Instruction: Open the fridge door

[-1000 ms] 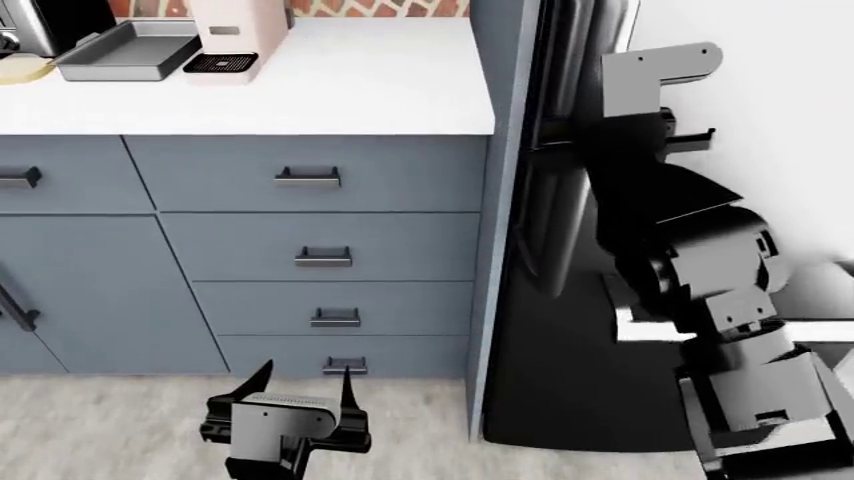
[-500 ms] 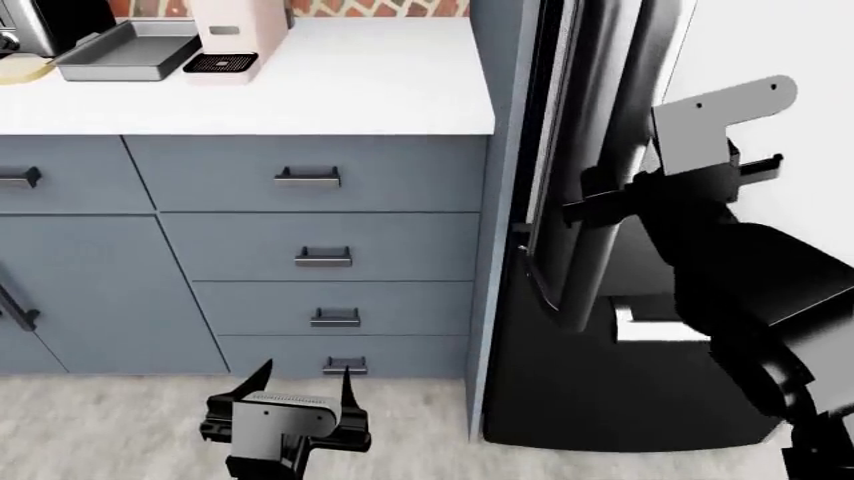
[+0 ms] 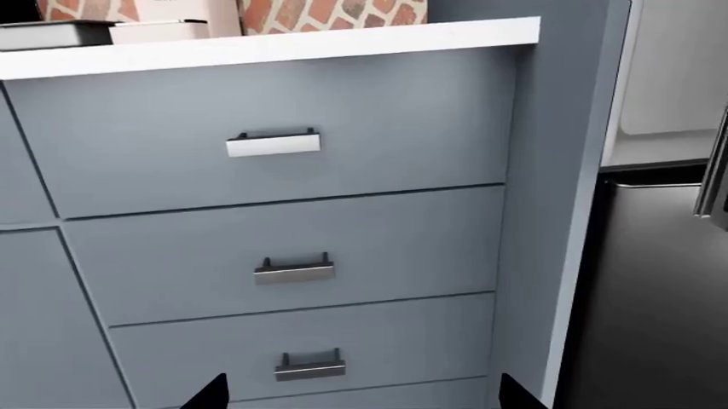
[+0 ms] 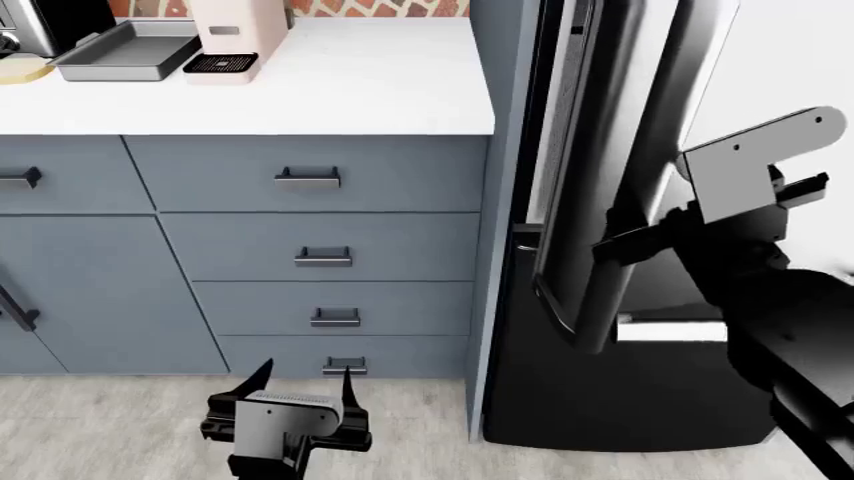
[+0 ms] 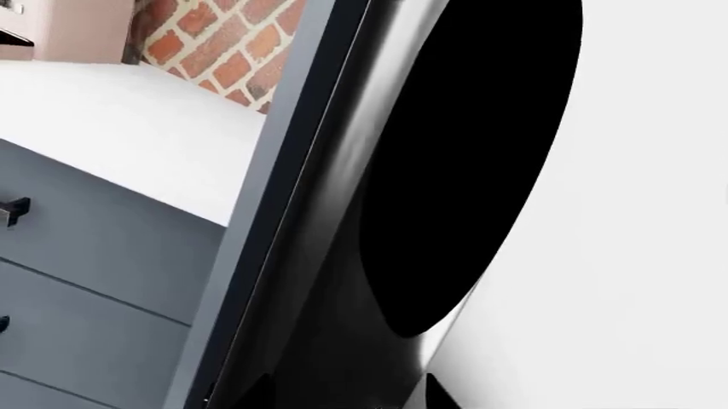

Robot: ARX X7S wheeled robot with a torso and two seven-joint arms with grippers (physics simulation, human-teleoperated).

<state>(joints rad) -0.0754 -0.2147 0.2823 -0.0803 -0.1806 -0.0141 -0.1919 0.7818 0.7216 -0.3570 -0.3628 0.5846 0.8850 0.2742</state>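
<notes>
The fridge door (image 4: 654,120), a tall glossy dark panel, stands swung partly out from the fridge, and I see it almost edge-on. My right gripper (image 4: 609,240) reaches in from the right at mid-height and is shut on the door's free edge. In the right wrist view the rounded black door edge (image 5: 455,170) fills the space between the right gripper (image 5: 347,396) fingers. A sliver of the door (image 3: 717,170) and the white fridge interior (image 3: 671,85) show in the left wrist view. My left gripper (image 4: 302,378) (image 3: 358,396) hangs open and empty, low before the grey-blue drawers.
Below the door sits the lower black drawer front (image 4: 627,400) with a horizontal silver handle (image 4: 667,328). Grey-blue cabinet drawers (image 4: 320,245) stand left of the fridge under a white counter (image 4: 360,80) that carries a pink coffee machine (image 4: 234,35) and a grey tray (image 4: 120,50).
The fridge door has swung further open. My right gripper moved right and toward me with it. The left arm has not moved.
</notes>
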